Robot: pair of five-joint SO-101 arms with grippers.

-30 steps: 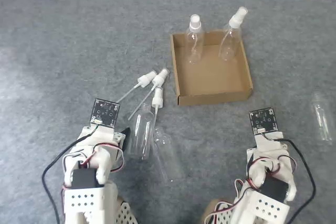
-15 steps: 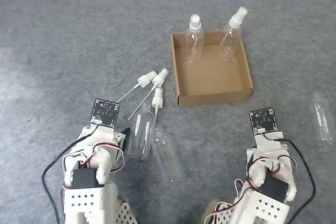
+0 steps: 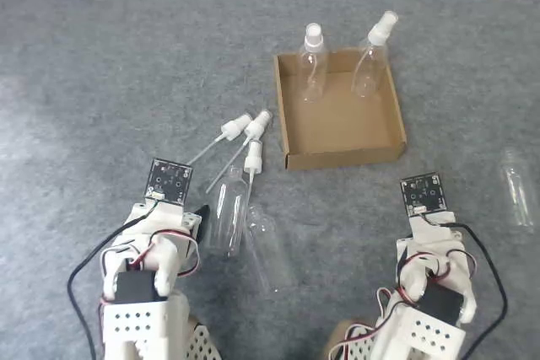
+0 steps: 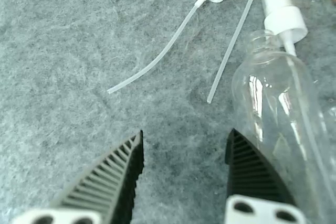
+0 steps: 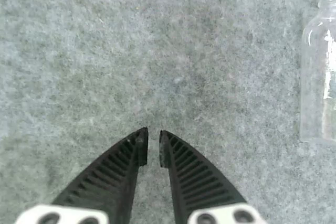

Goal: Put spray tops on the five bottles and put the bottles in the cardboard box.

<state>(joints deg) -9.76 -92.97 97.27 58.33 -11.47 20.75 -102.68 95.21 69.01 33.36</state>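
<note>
The left gripper [image 4: 186,139] has its jaws wide apart and empty beside a lying bottle [image 4: 273,103], while the right gripper [image 5: 153,142] has jaws almost closed on nothing.

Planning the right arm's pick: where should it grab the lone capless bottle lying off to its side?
Grip the bottle mid-body, probably from above, fingers across its width. It lies flat with its neck pointing away from the right gripper, so both round sides are free.

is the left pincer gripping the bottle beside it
No, in the left wrist view the left pincer stands open over bare grey mat, with the clear bottle lying off to one side of it.
</note>
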